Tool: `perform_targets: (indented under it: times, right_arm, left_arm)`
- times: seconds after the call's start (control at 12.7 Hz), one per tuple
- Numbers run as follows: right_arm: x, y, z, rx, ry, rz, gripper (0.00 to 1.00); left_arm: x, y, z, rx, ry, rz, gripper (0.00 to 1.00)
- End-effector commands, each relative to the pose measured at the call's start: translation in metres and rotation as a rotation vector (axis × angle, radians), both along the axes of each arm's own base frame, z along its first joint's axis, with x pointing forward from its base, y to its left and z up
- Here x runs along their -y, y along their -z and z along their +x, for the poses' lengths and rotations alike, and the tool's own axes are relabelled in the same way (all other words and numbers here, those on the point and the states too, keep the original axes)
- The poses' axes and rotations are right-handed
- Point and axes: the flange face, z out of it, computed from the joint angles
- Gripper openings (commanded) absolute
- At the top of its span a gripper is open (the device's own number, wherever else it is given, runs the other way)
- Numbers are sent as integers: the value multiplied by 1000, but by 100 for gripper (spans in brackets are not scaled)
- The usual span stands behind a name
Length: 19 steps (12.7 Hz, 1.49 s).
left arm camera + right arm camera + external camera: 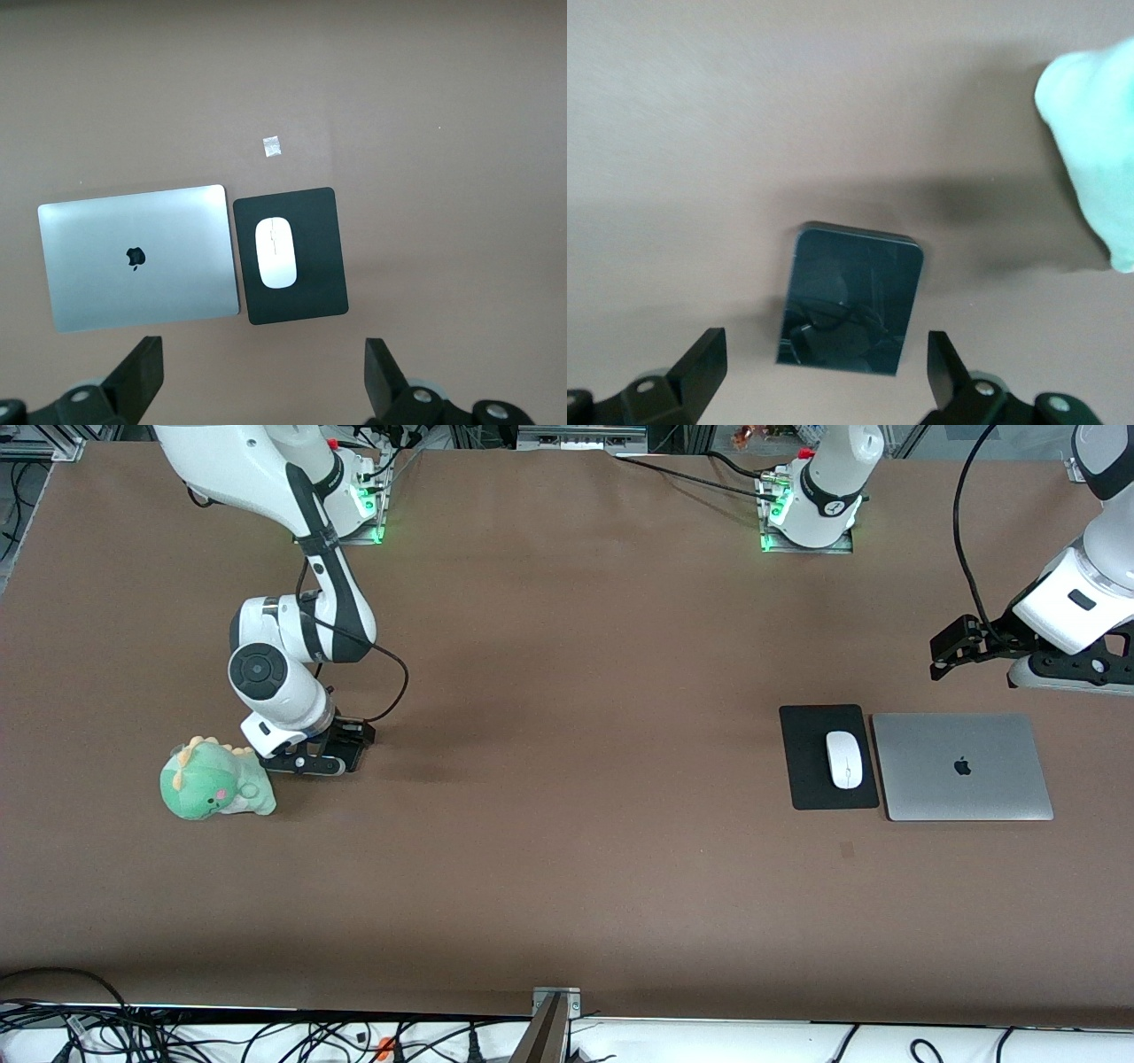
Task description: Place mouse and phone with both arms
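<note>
- Right end effector (332, 748) is down low at the right arm's end of the counter (567, 868), fingers (700, 367) spread wide and holding nothing.
- Directly beneath it, between the two fingers, the phone (850, 297) lies flat on the counter; its long axis runs straight out from the wrist, so the fingers flank its long edges without touching them.
- Just beside this end effector sits a green dinosaur plush (215, 779), close to one finger and near the phone's outer corner, apart from the phone.
- Left end effector (961, 646) hangs over the left arm's end of the counter, fingers (142, 372) wide and empty.
- Below it, the mouse (844, 759) rests flat on a black mouse pad (806, 779), long axis pointing away from the wrist, lined up with the pad's long side.
- A closed silver laptop (961, 766) lies just beside the pad, edges nearly touching.
- A small scrap of tape (272, 146) sits on the counter past the pad, clear of everything.
</note>
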Motion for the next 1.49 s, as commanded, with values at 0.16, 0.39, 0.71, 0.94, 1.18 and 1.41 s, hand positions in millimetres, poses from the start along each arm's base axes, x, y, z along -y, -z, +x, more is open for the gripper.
perform_targets:
  times: [0.16,0.39,0.71,0.94,1.18,1.41]
  right_arm:
    - [-16,-108,24,64,-18,83,100]
    - [-12,-179,20,154,-26,151,100]
    - [-2,-266,13,107,-33,161,100]
    - [-1,-338,14,93,-47,140,100]
    - [27,-368,10,50,-9,148,100]
    - [41,-382,-1,19,-10,162,100]
  left_arm:
    - [-2,-5,-7,2,-8,14,100]
    - [-2,-5,-7,0,-3,14,100]
    - [-5,-9,-12,-17,-2,15,100]
    - [-6,-9,-11,-15,-5,15,100]
    - [-5,-10,-11,-12,-4,15,100]
    - [-6,-11,-9,0,-5,16,100]
